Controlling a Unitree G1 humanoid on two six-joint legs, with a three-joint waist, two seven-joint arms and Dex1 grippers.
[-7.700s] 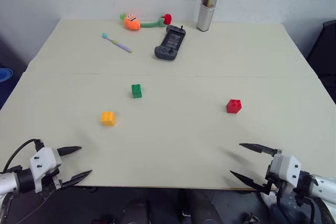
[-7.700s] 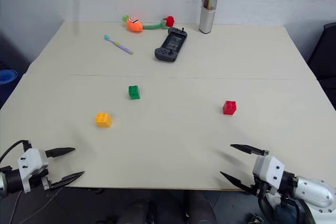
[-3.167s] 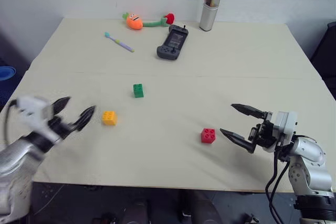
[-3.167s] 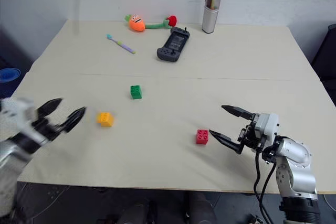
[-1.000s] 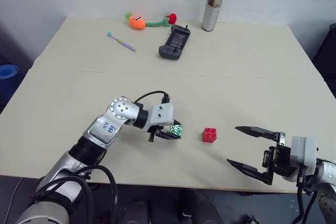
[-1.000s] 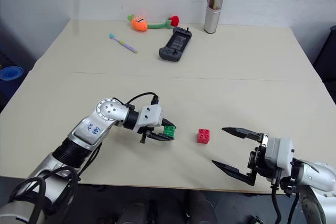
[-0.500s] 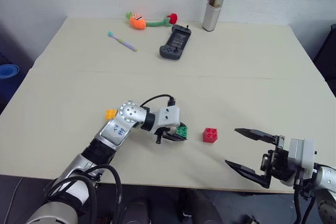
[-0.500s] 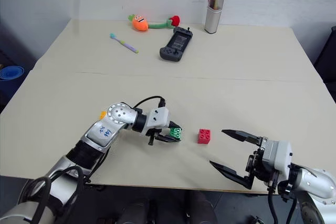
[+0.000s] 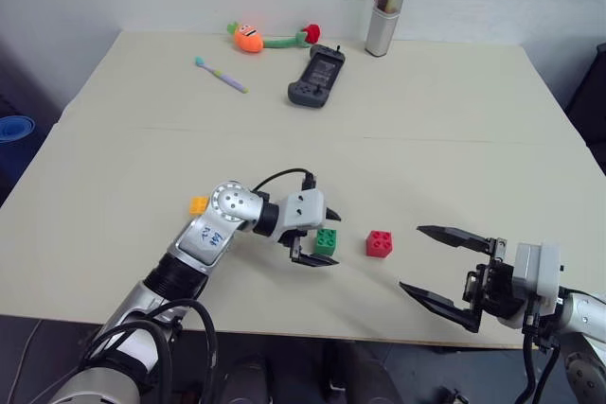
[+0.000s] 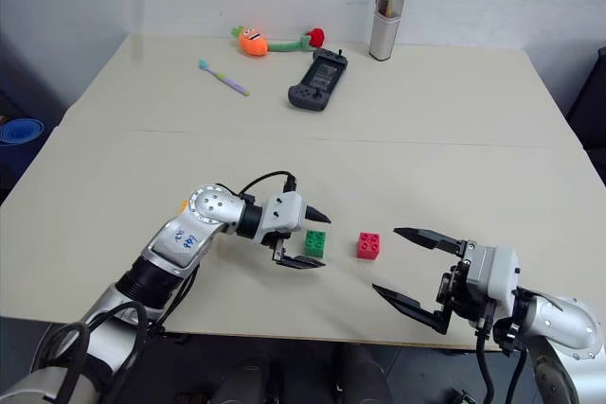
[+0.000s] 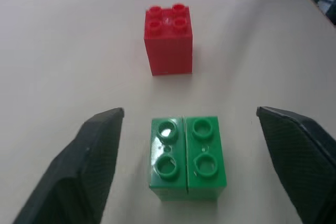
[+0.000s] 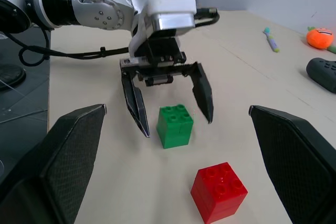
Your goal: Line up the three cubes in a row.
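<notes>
The green cube [image 9: 327, 240] rests on the table [image 9: 454, 139], a small gap to the left of the red cube [image 9: 381, 243]. My left gripper [image 9: 338, 240] is open, one finger on each side of the green cube and neither touching it; the left wrist view shows the green cube [image 11: 188, 158] between the fingers [image 11: 97, 150] with the red cube [image 11: 168, 39] beyond. The orange-yellow cube [image 9: 198, 204] peeks out behind my left arm. To the right of the red cube, near the table's front edge, my right gripper [image 9: 411, 257] is open and holds nothing.
At the back of the table lie a dark game controller [image 9: 313, 77], a toothbrush [image 9: 220, 75] and an orange carrot plush [image 9: 249, 38]. A tall metal toothbrush case [image 9: 383, 8] stands there too.
My left gripper has opened and let go of the green cube, which now sits on the table left of the red cube. The right arm has moved up a little.
</notes>
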